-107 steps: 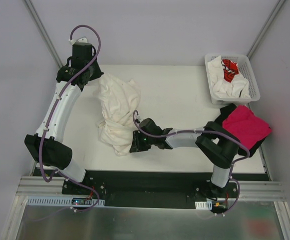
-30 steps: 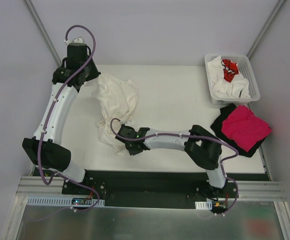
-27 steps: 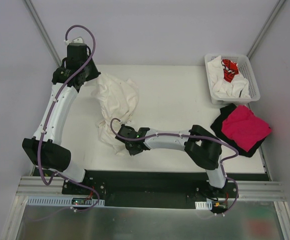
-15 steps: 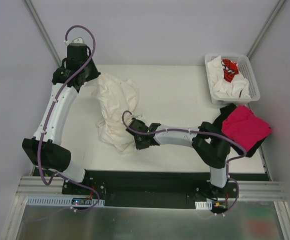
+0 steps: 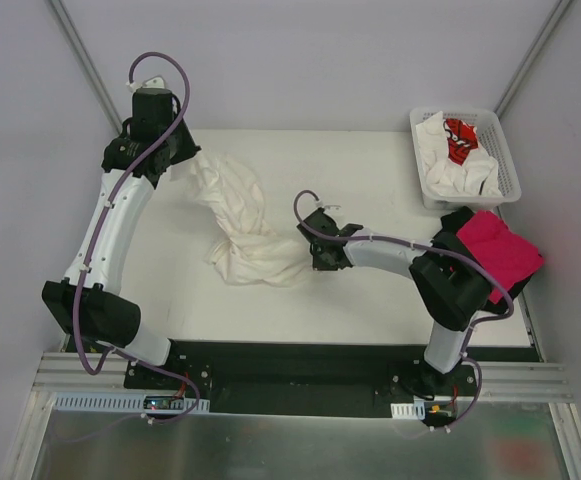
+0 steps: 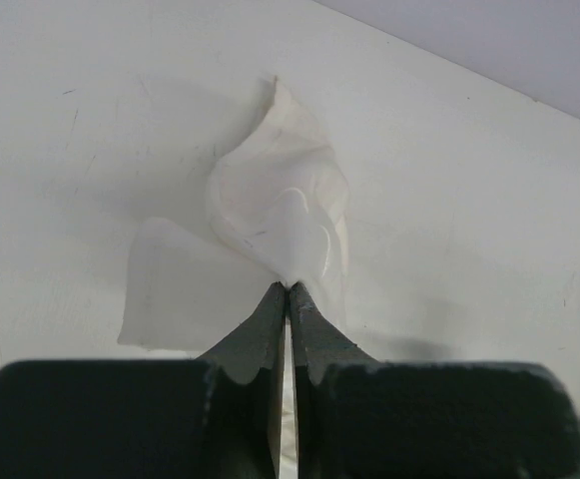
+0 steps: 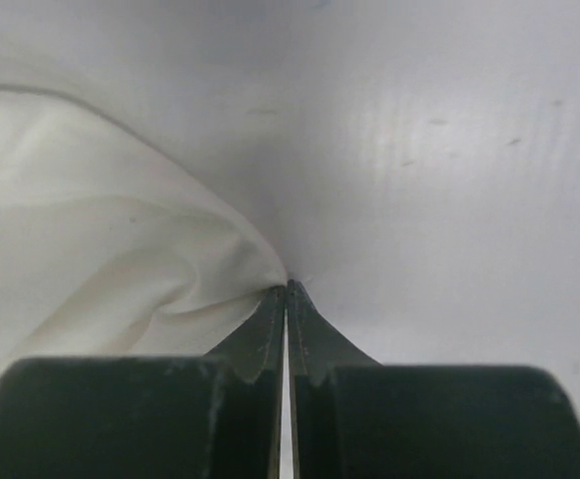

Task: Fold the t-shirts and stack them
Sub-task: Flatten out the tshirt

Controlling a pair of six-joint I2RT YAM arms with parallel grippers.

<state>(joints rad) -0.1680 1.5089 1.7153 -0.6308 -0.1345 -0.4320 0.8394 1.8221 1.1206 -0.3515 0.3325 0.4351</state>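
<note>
Step in hand, as judged: opening out one cream t-shirt (image 5: 238,225) before any fold is made.

- Left gripper (image 6: 288,291): fingers closed, a small peak of cloth pinched at the tips, near the far-left corner of the bench (image 5: 370,180).
- Right gripper (image 7: 287,289): fingers closed on a cloth edge, about mid-bench.
- The shirt is strung between the two grips as a twisted, rope-like band, its far-left end held well above the bench and the rest lying on it. The long axis runs diagonally from the far-left corner towards bench centre. It is narrow at the far-left end, with the bulk bunched at the centre end, just left of the right gripper.
- Which part is pinched (hem, sleeve or shoulder) cannot be told; probably edges.

To be done well:
- The twist should be taken out first, or the creases will be locked in.
- The grips should be drawn apart evenly and brought low, so the bulk is dragged flat rather than lifted.
- The spread is best made over the bare middle, well apart from the magenta t-shirt (image 5: 495,250) at the right edge and the basket (image 5: 511,165) at the far-right corner.
- Both pinches look shallow, so slip under a hard pull is a risk.
</note>
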